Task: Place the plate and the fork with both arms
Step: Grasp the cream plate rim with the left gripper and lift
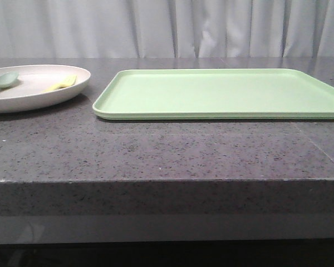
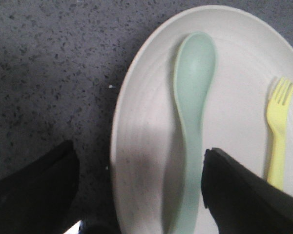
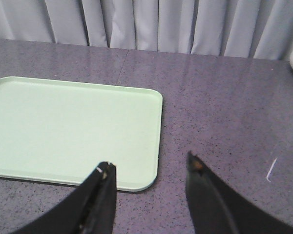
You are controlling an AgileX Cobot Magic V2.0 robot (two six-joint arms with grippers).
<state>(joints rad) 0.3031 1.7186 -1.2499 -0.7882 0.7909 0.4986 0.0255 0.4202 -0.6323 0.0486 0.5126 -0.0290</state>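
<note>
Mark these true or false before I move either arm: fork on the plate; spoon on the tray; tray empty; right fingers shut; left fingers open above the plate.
1. The fork lies on the plate: true.
2. The spoon lies on the tray: false, it lies on the plate beside the fork.
3. The tray holds nothing: true.
4. The right gripper fingers are shut: false, they stand apart.
5. The left gripper fingers are open over the plate: true.
</note>
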